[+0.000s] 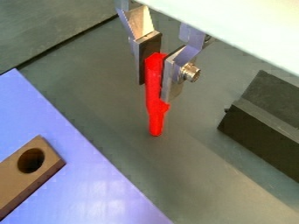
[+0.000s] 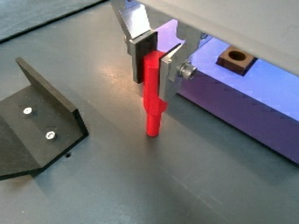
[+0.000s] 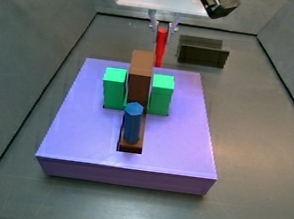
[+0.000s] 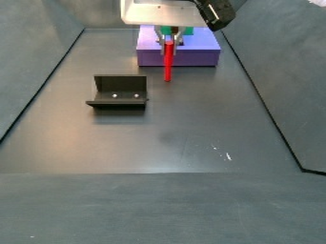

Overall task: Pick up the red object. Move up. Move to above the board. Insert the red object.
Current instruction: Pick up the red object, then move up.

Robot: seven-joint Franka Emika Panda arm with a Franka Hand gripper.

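**Red peg clamped in the gripper, beside the board**

The red peg [image 1: 155, 96] hangs upright between my gripper's [image 1: 159, 54] two silver fingers [image 1: 143, 39], which are closed narrowly on its upper end. I see the same grip in both wrist views: the dark pads press on either side of the peg [image 2: 152, 96] and most of its length sticks out below the gripper [image 2: 156, 54]. Whether its lower tip touches the grey floor or hangs just over it I cannot tell from any view.

Taking the board [image 3: 173, 145] as my landmark: the peg [image 3: 160, 34] is off the board, just past its far edge in a side view, roughly in line with the brown centre strip [image 3: 140, 75]. The gripper [image 3: 164, 21] sits right above it, also clear of the board. Two green blocks [image 3: 114, 87] flank the brown strip on the board, and a blue peg [image 3: 132, 123] stands upright in the strip towards the near end.

In a side view from the opposite end, the peg [image 4: 169, 63] stands on my side of the board [image 4: 201, 54], with the gripper [image 4: 169, 36] over it. The dark bracket fixture [image 4: 117, 92] rests on the floor well apart from the board, off to one side of the peg. In a wrist view the fixture [image 2: 35, 122] lies across the peg from the board [image 2: 239, 101].
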